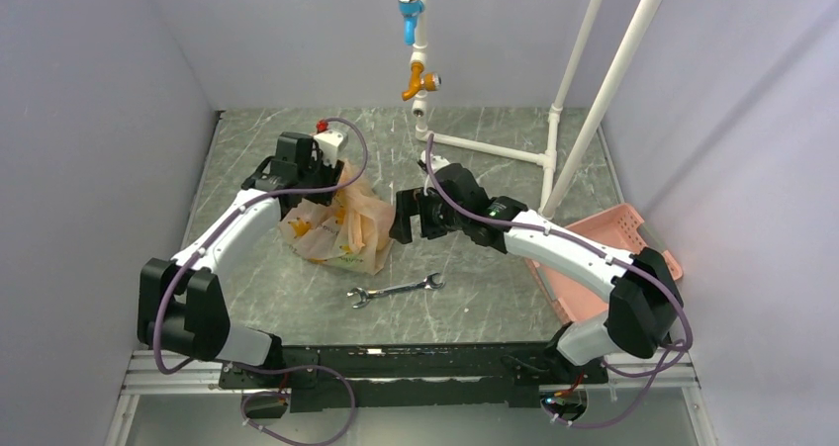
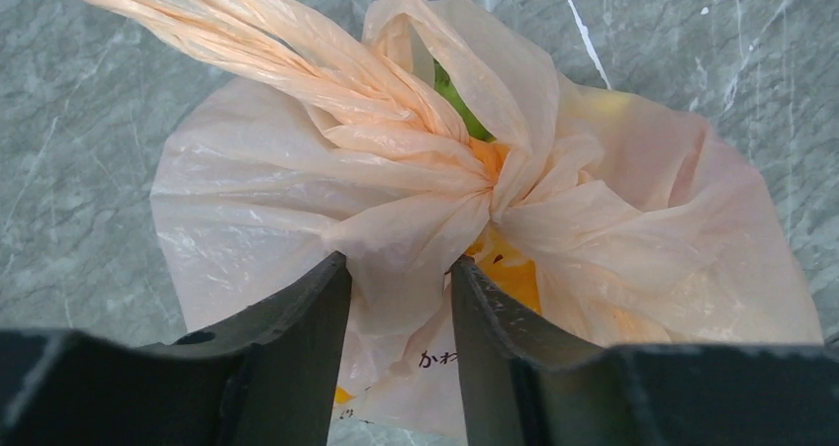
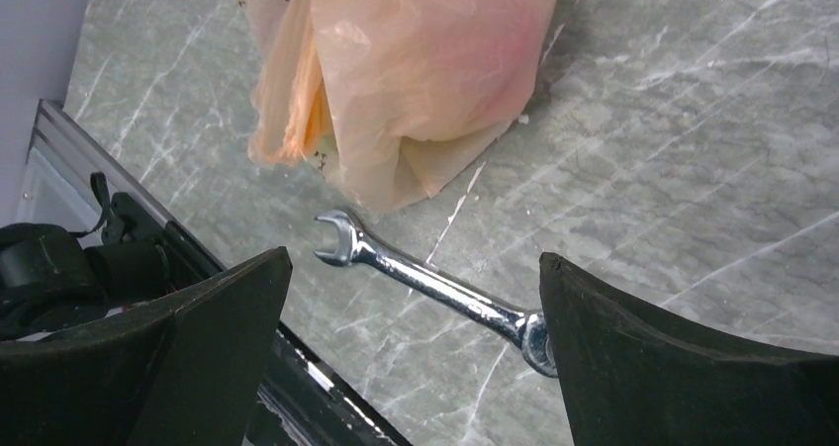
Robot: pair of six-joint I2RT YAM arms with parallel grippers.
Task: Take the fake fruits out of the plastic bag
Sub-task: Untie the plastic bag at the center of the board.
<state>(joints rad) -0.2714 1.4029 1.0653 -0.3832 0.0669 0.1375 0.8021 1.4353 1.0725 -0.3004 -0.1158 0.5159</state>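
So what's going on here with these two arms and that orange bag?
The left gripper is closing on a bunched fold at the gathered top of the plastic bag, which sits on the table. The fake fruits are inside, and only a bit of green shows through the opening. The right gripper hangs open beside the bag, near a wrench, holding nothing.

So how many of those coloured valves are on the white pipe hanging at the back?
2. A blue valve is at the top of the white pipe, and an orange valve is just below it on the same pipe. Any higher up would be out of view.
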